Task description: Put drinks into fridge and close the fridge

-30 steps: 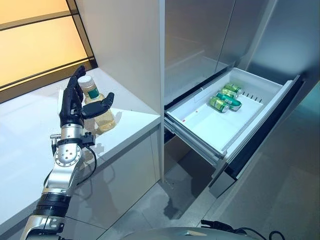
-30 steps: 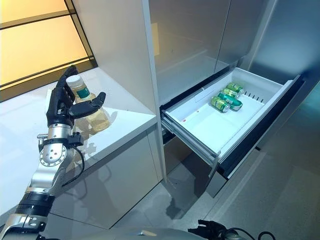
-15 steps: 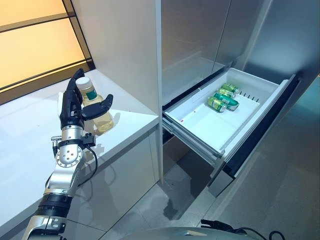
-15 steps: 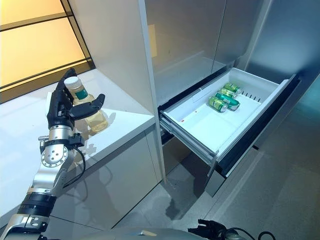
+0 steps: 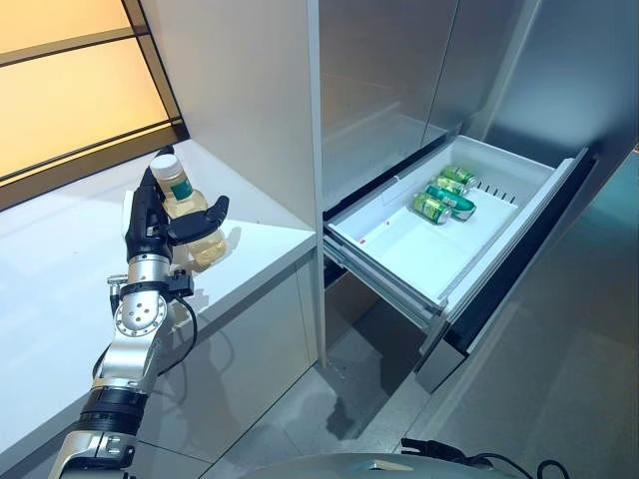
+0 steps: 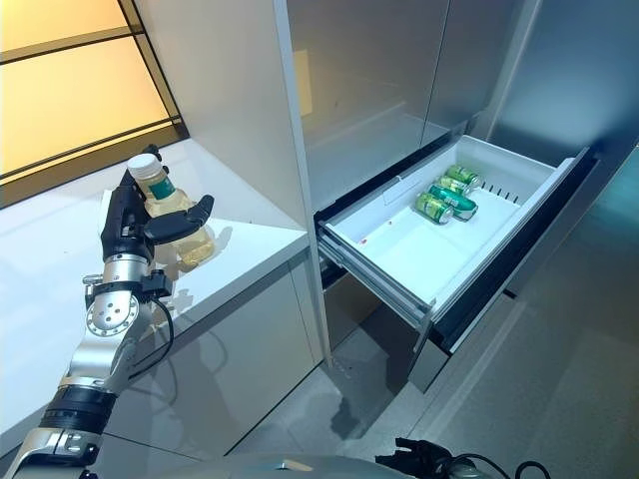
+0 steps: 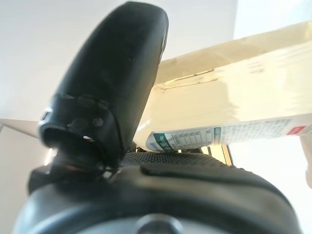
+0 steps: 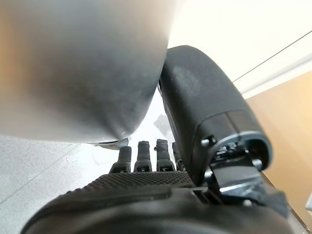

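White and smooth, the desk [image 5: 60, 269] runs along the left under an amber-lit window panel [image 5: 70, 90]. On it stands a bottle [image 5: 192, 222] of pale yellow drink with a white cap and a green-and-white label. The left hand [image 5: 148, 225] is at the bottle, fingers upright behind it and the thumb reaching across its front; the left wrist view shows the thumb lying against the bottle's side, but the hand is still open round the bottle, which rests upright on the desk. To the right rises the tall grey fridge [image 5: 399, 70], with its white drawer [image 5: 399, 254] pulled out. Several green cans [image 5: 444, 195] lie on their sides at the drawer's far end. The right hand [image 8: 146, 161] shows in its own wrist view, fingers relaxed and holding nothing.
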Motion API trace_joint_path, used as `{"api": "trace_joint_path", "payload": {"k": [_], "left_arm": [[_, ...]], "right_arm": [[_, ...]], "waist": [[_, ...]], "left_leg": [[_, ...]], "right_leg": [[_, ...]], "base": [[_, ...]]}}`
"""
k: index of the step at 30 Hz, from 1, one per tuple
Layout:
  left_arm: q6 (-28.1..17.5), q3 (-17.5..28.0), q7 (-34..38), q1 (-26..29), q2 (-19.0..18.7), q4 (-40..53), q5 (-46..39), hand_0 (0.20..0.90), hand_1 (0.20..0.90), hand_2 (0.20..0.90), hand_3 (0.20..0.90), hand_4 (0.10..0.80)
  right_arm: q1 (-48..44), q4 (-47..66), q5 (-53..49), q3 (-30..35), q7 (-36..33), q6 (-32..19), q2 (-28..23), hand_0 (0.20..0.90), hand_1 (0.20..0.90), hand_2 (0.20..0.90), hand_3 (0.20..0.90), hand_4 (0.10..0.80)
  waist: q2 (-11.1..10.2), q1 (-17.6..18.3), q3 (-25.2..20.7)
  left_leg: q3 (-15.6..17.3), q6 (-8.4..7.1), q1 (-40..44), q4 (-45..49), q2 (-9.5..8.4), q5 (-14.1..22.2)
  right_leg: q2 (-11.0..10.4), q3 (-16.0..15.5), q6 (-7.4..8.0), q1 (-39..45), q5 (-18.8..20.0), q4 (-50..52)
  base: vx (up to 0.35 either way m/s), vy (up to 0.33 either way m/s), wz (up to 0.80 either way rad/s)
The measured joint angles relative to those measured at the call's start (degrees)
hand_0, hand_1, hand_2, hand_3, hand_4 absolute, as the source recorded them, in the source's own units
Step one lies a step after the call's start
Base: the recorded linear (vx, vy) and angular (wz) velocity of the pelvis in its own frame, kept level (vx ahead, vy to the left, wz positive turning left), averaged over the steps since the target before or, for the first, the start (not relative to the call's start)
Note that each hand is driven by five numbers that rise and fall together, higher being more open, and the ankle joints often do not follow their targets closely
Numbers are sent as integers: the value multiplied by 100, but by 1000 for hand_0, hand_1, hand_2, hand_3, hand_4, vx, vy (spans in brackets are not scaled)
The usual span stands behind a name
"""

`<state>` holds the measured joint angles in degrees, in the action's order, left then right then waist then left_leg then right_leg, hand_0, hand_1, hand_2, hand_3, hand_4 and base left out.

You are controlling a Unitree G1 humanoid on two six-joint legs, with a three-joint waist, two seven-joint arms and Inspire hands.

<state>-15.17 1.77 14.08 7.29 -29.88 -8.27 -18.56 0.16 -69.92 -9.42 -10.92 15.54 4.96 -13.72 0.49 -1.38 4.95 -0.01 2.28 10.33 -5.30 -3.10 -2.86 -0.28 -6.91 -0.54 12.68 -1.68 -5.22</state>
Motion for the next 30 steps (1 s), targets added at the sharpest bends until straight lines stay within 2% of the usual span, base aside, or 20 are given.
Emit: {"api": "trace_joint_path", "payload": {"k": [6, 8, 9, 10, 23, 30], "left_arm": [[0, -1, 4, 0, 10, 0, -13, 900, 900, 900, 900, 800], [-2, -1, 5, 0, 19, 0, -101, 514, 514, 514, 450, 350], [-4, -1, 7, 0, 22, 0, -168, 514, 514, 514, 450, 350], [-5, 0, 15, 0, 29, 0, -239, 300, 300, 300, 200, 100], [-135, -2, 70, -51, 146, 10, -273, 300, 300, 300, 200, 100], [-136, -2, -103, -53, 147, 84, -299, 300, 300, 300, 200, 100]], "right_arm": [[1, 0, 0, 2, 0, 0, 0, 900, 900, 900, 900, 800], [1, 0, 0, 2, 0, 0, 0, 900, 900, 900, 900, 800], [1, 0, 0, 2, 0, 0, 0, 900, 900, 900, 900, 800], [1, -1, 1, 2, 0, 0, 0, 900, 900, 900, 900, 800], [4, 0, 7, 2, 0, -19, 1, 900, 900, 900, 900, 800], [-10, 20, -20, 0, -1, -222, 1, 900, 900, 900, 900, 800]], "waist": [[0, -1, 0], [0, -1, 0], [0, 0, 0], [0, -1, 0], [-2, -2, -1], [-21, -15, 11]], "left_leg": [[-1, 0, 1, 0, 0, 0], [0, 0, 2, 1, 0, 0], [0, 0, 2, 0, 0, 0], [-1, 0, 3, 0, 0, 0], [0, 0, 4, -1, 0, 0], [-3, 0, -2, -2, 1, 0]], "right_leg": [[0, -1, 0, 4, 0, 0], [0, 0, 0, 4, 0, 0], [0, 0, 0, 4, 0, 0], [0, 0, 0, 6, 0, 0], [0, 1, 0, 4, 0, 0], [0, 0, 0, -11, 0, -1]], "base": [[0, 0, 0], [0, 0, 0], [0, 0, 0], [0, 0, 0], [0, 0, 0], [0, 0, 0]]}}
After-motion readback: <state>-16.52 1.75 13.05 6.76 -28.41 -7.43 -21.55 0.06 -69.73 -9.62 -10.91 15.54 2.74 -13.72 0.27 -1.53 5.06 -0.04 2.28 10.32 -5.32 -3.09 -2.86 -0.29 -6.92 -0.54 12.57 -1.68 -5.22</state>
